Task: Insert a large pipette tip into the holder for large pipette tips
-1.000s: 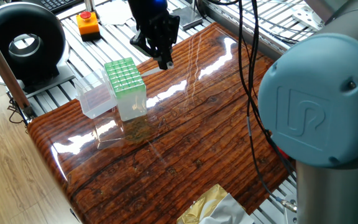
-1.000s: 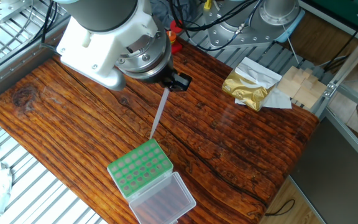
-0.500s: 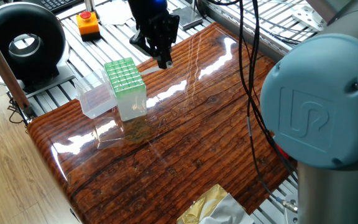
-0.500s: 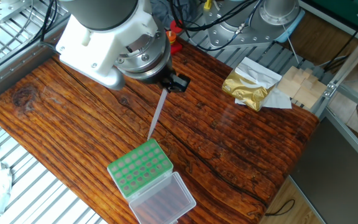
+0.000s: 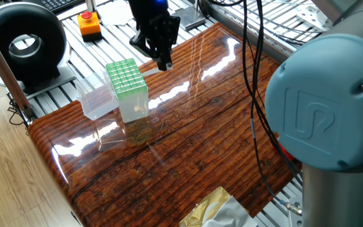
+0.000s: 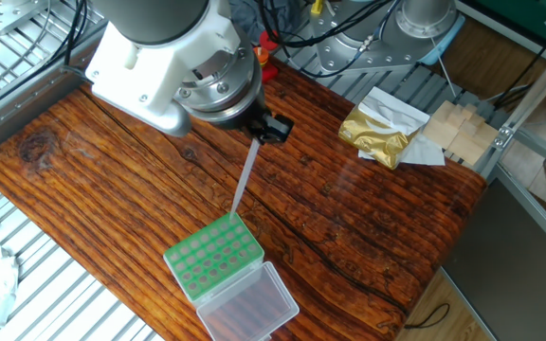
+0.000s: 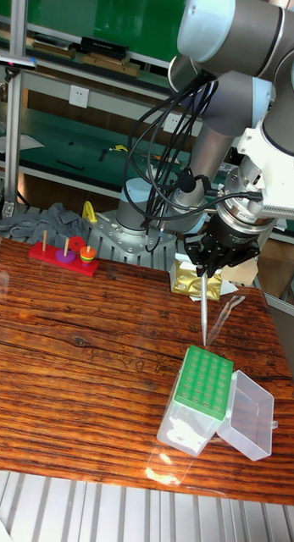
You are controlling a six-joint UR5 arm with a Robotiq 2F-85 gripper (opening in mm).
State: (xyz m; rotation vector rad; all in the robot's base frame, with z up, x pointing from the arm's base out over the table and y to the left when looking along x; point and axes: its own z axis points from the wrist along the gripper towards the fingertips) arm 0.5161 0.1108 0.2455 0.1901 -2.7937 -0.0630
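Your surface [image 6: 349, 218] is dark wood with a heavy grain and a glossy coat, so it throws white glare and reflections. The holder for large pipette tips [image 7: 197, 398] is clear smooth plastic with a matt green grid top. The large pipette tip [image 6: 243, 186] looks like whitish translucent plastic. That crumpled packet [image 6: 377, 134] is shiny gold foil. The claw [image 5: 162, 55] reads as matt black.

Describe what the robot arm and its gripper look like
The arm is built of silver-grey tubes with pale blue-grey round joint caps, one embossed with a UR logo. Black cables loop along it. A white wrist section carries the black gripper.
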